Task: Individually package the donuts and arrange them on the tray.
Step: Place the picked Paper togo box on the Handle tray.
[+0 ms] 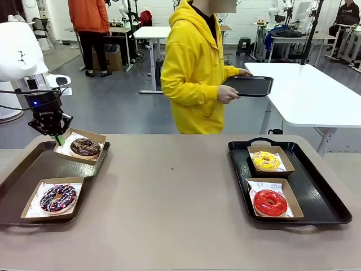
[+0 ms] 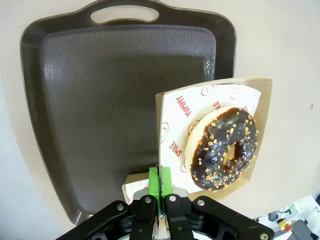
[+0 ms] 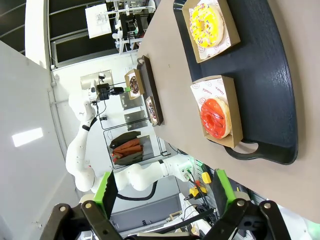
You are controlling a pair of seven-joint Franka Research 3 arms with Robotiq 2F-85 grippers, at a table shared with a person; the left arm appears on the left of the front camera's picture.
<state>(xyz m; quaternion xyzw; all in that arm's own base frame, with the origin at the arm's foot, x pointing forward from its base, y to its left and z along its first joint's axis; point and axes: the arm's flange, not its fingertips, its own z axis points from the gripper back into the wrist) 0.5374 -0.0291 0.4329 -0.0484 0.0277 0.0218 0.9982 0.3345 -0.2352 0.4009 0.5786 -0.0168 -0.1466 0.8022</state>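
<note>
Here the left gripper (image 1: 58,137) is pinched tight on the edge of a cardboard box (image 1: 82,147), holding the chocolate donut (image 1: 85,147) tilted over the left tray (image 1: 22,186). The right gripper (image 3: 165,192) stands wide, holding nothing.

The wide, matte beige-brown bench (image 1: 175,209) carries two flat plastic trays well apart: a black handled tray (image 1: 324,197) lying flat, and, across the bare middle from it toward the robot's left, a dark brown handled tray (image 1: 34,172) at the bench's edge.
</note>
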